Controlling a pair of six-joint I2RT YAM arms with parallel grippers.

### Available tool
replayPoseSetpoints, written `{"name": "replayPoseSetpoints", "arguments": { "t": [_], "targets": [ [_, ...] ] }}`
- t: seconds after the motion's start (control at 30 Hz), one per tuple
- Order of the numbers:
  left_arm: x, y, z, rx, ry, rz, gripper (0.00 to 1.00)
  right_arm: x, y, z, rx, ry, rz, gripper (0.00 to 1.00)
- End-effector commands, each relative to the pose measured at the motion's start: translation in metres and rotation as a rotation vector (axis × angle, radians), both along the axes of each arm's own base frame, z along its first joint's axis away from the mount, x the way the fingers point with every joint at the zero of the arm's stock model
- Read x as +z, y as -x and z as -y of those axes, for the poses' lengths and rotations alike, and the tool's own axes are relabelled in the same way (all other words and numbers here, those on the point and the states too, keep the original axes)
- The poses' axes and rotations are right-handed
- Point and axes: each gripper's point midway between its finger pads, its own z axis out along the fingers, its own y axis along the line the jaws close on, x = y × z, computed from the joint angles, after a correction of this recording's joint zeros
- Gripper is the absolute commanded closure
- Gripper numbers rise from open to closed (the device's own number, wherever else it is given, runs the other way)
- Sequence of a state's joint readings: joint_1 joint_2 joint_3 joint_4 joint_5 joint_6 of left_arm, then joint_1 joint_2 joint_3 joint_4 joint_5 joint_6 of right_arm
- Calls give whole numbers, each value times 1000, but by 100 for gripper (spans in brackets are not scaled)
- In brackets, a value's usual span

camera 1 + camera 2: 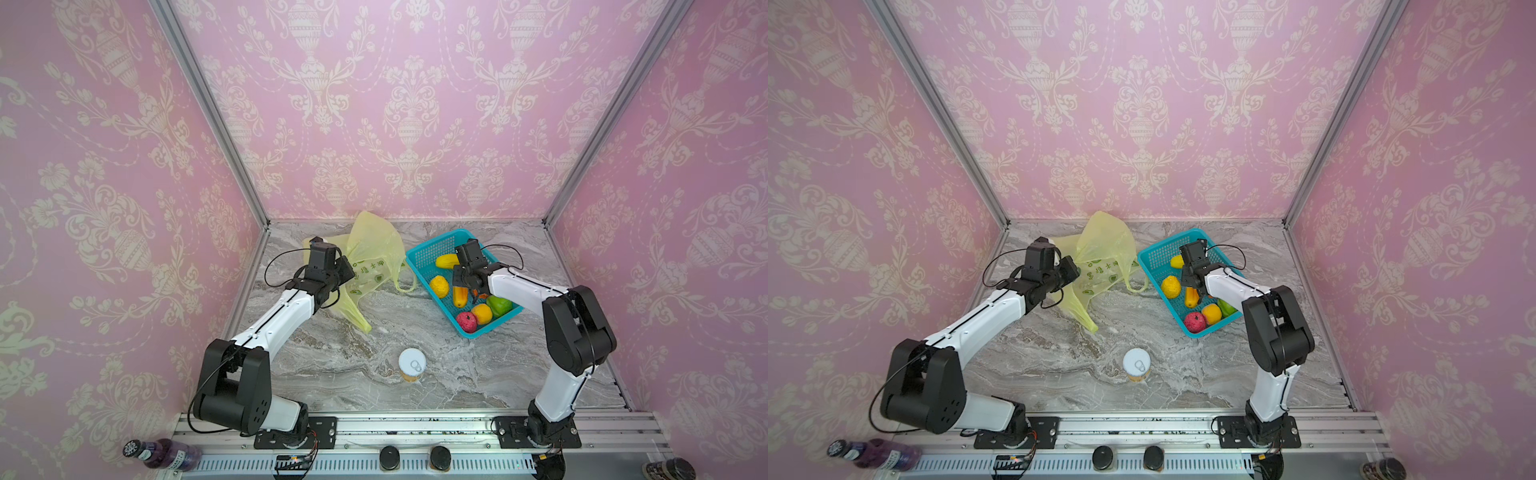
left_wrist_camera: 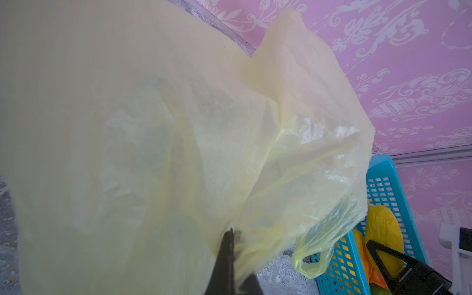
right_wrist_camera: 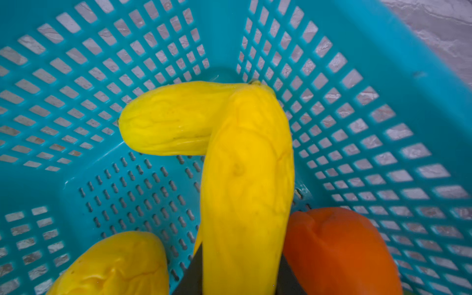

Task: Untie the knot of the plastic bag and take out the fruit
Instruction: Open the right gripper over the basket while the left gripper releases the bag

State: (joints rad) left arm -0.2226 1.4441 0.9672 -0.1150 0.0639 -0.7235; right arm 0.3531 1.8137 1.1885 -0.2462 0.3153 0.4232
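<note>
The pale-yellow plastic bag stands lifted at the back of the table, limp and crumpled. My left gripper is shut on a fold of it, and the film fills the left wrist view. No knot shows; one handle loop hangs loose. My right gripper reaches down into the turquoise basket, shut on a yellow oblong fruit. Another yellow oblong lies in the basket's far corner.
The basket also holds a lemon, an orange round, a green piece and a pink-red one. A white-lidded can stands on the marble table front of centre. Pink walls close in three sides.
</note>
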Motion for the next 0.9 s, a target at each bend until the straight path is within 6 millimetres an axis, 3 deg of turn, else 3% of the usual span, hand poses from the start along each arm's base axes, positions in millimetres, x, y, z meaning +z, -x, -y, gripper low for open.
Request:
{"name": "replayPoseSetpoints", "arguments": {
  "t": [0.0,0.03,0.07,0.1,0.17,0.23,0.33,0.37,0.4,0.57,0.7,0.77,0.87],
  "targets": [
    [9,-12,-1,-6,-12,24,100,-1,5,10,-31,16,-16,71],
    [9,-12,1,-10,-7,22,100,3,4,9,-29,11,-5,67],
    [9,-12,2,-14,-4,22,99,-6,13,12,-28,19,-26,61],
    [10,-12,3,-15,-3,23,94,-3,14,12,-24,16,-18,49],
    [14,-11,3,-19,-6,31,78,6,16,11,-14,3,5,29],
    [22,-8,4,-28,-8,42,55,19,19,12,-13,-4,30,18],
    [37,-3,9,-60,-21,56,23,43,24,15,-16,-15,77,10],
    [42,-1,10,-71,-28,58,6,49,26,16,-17,-16,87,9],
    [49,2,10,-82,-38,59,1,59,29,18,-20,-22,104,8],
    [94,28,-3,-85,-95,119,1,104,49,31,-50,-34,191,2],
    [136,56,-24,-45,-166,248,1,136,62,54,-117,-86,252,0],
    [145,69,-44,21,-235,267,1,144,67,76,-180,-134,259,0],
    [148,95,-96,249,-371,289,1,138,89,136,-399,-169,239,0]
  ]
}}
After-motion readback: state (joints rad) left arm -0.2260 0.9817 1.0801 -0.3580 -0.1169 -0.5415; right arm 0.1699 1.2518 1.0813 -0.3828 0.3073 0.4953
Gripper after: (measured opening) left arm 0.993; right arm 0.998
